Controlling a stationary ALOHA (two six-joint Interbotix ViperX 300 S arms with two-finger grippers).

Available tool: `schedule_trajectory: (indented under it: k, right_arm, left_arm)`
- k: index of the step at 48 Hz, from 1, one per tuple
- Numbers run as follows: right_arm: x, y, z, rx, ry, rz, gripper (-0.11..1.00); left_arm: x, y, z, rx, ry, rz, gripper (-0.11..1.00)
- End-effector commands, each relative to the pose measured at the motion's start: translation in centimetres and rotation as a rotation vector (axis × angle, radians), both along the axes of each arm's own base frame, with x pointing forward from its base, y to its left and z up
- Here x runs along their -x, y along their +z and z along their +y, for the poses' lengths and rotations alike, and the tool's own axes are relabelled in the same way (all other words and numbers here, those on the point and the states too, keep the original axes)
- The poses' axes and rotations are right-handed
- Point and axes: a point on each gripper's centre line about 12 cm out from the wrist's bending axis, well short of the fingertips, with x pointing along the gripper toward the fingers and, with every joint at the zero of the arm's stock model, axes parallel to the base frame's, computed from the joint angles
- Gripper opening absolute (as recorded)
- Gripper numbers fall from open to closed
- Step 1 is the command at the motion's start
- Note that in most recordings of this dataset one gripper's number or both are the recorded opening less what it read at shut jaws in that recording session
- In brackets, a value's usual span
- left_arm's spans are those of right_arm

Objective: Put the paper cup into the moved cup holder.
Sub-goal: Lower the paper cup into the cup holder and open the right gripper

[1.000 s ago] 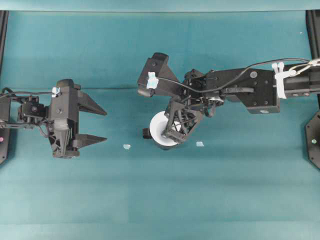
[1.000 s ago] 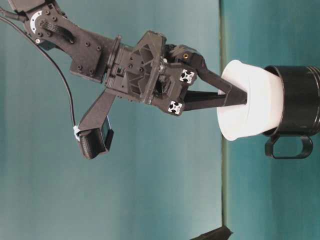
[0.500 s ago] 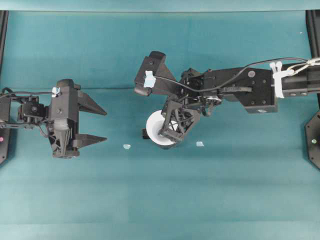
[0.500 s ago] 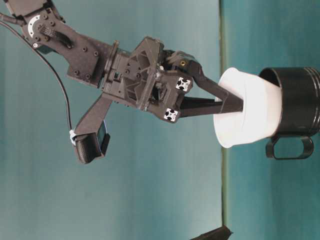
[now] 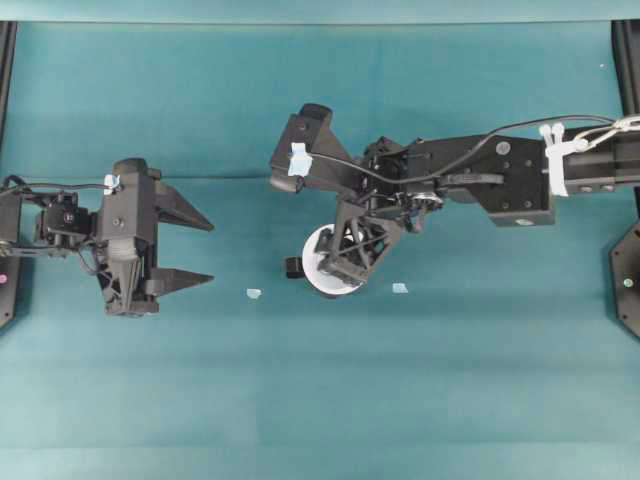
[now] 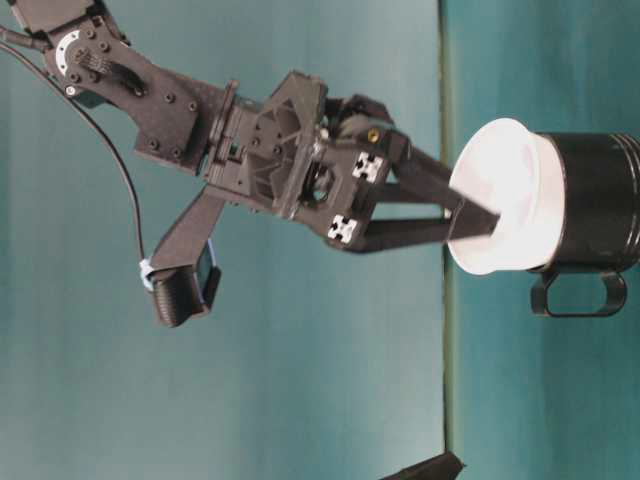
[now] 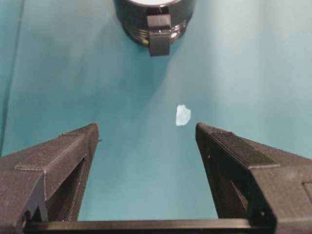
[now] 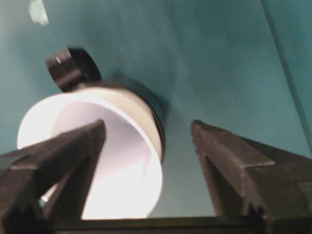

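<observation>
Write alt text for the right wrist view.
A white paper cup sits in a black cup holder on teal cloth, handle at upper left. The right pincer is open: one finger inside the cup, one outside.

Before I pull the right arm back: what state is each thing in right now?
Cup: seated in the holder, rim and upper wall sticking out, released.
Holder: upright on the table, cup inside.
Right gripper: open, one finger inside the cup's rim, one outside.
Left gripper: open, empty, clear of the holder.
</observation>
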Motion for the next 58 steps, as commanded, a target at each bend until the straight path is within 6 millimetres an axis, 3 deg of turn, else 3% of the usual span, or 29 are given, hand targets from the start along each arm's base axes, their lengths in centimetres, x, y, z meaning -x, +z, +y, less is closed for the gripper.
schedule_trajectory:
  k: [1, 30, 58]
  right_arm:
    - [-0.5, 1.2, 0.1, 0.01, 0.012, -0.056, 0.88]
    - [-0.3, 1.6, 0.1, 0.014, 0.014, -0.074, 0.88]
    - [1.6, 3.1, 0.5, 0.023, 0.026, -0.156, 0.88]
  left_arm:
    - [-0.4, 0.7, 0.0, -0.002, -0.001, -0.024, 0.8]
    - [-0.4, 0.6, 0.0, -0.003, -0.002, -0.023, 0.8]
    - [-0.4, 0.6, 0.0, -0.003, -0.004, -0.023, 0.8]
